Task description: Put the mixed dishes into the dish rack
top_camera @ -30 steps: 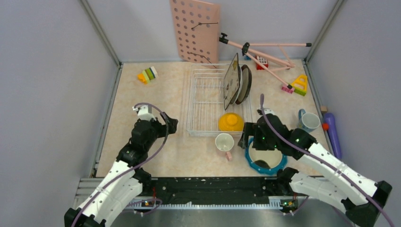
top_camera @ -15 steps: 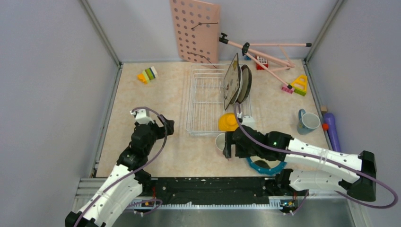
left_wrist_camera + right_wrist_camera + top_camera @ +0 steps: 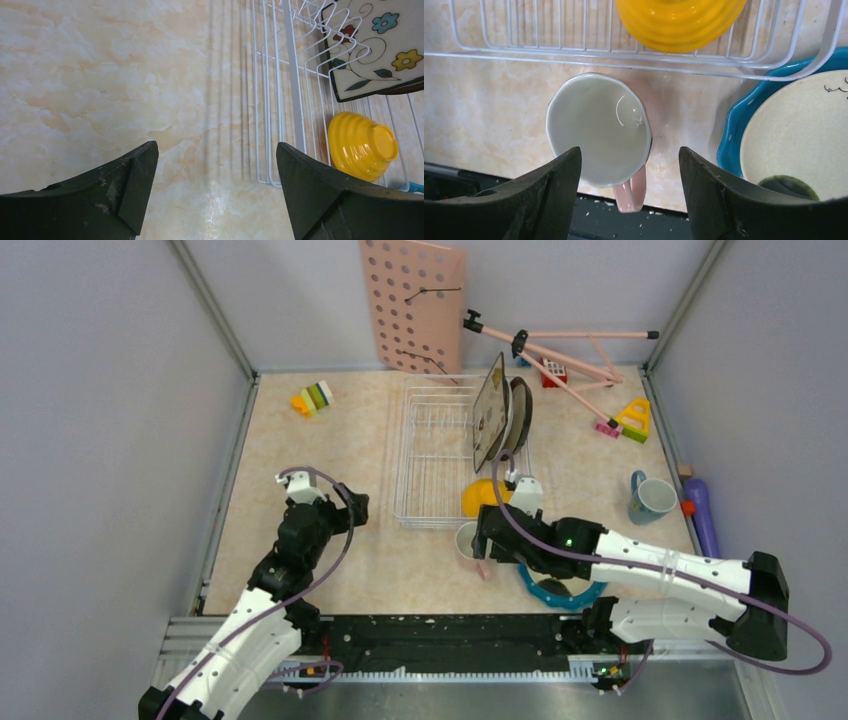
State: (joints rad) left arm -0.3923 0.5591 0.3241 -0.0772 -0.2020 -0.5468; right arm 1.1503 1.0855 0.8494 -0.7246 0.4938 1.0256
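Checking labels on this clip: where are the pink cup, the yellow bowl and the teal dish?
pink cup [image 3: 599, 130], right wrist view, on its pale inside.
yellow bowl [image 3: 679, 20], right wrist view, on its ribbed outer wall.
teal dish [image 3: 730, 131], right wrist view, on its left rim.

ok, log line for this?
right gripper: open, over pink cup | left gripper: open, beside white wire rack | racked: square floral plate, brown-rimmed round plate, yellow bowl | also out: teal cream-lined dish, small blue cup

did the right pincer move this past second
Yes, right pincer went left, from over the teal dish to above the pink cup by the dish rack.
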